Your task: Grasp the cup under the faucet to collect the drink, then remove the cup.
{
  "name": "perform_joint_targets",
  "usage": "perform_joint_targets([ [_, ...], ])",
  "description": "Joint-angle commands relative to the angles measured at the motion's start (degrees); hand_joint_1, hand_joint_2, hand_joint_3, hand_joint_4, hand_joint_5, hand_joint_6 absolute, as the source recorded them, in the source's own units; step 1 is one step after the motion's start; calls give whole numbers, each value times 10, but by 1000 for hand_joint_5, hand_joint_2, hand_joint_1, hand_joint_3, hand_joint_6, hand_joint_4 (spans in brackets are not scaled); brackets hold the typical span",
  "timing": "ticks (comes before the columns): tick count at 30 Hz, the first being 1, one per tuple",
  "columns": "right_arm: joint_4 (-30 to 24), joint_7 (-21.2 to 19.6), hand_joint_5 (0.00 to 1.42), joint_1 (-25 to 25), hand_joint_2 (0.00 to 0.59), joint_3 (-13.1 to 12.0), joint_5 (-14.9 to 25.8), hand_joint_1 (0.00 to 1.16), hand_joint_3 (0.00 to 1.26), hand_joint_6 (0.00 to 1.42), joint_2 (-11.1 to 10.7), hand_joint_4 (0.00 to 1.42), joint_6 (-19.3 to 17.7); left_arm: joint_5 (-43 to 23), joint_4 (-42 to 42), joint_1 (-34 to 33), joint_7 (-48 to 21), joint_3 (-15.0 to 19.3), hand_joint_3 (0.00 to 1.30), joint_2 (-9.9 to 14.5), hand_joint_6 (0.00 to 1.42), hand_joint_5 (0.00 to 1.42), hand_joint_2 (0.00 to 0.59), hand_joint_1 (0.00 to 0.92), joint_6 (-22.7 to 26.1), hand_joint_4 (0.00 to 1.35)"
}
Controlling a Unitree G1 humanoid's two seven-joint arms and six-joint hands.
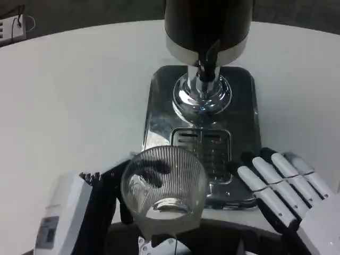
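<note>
Already the left hand point(109, 199) grips the ribbed clear cup point(163, 186), its dark fingers wrapped round the cup's left side and showing through the glass. The cup is held high and close to the robot, just off the near edge of the shiny drip tray point(159, 114), and its bottom looks nearly empty. Beyond the hand, further out along the tray, lies the slotted grate point(202, 146), and past that the chrome pedestal and the black faucet point(208, 61) of the dark dispenser point(207, 24). To the right of the cup, the right hand point(284, 188) hangs released, fingers straight and apart, well above the tray's near right corner. So the grasp seems done and the filling not yet. The next move likely calls for carrying the cup forward over the grate, upright, until its mouth sits under the faucet. The white bench point(69, 95) stretches out on every side.
</note>
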Motion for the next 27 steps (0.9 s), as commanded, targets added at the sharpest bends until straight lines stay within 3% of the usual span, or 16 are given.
perform_joint_targets([
  [1, -9, 1, 50, 10, 579, -3, 9, 159, 105, 80, 0, 64, -5, -12, -5, 1, 2, 0, 1054, -4, 1401, 1150, 0, 821, -9, 1098],
  [10, -14, 2, 51, 23, 575, -13, 9, 175, 105, 93, 8, 64, 1, 4, 44, -43, 24, 20, 1054, -3, 1401, 1150, 0, 822, -3, 1098],
  [14, -22, 0, 51, 38, 578, -22, 7, 178, 105, 94, 11, 64, 3, 12, 100, -94, 37, 26, 1054, 1, 1401, 1138, 0, 822, 1, 1098],
  [27, -30, -1, 51, 66, 580, -56, 25, 186, 105, 95, 16, 64, 1, 47, 280, -260, 86, -1, 1054, 10, 1384, 1137, 0, 823, 15, 1098],
])
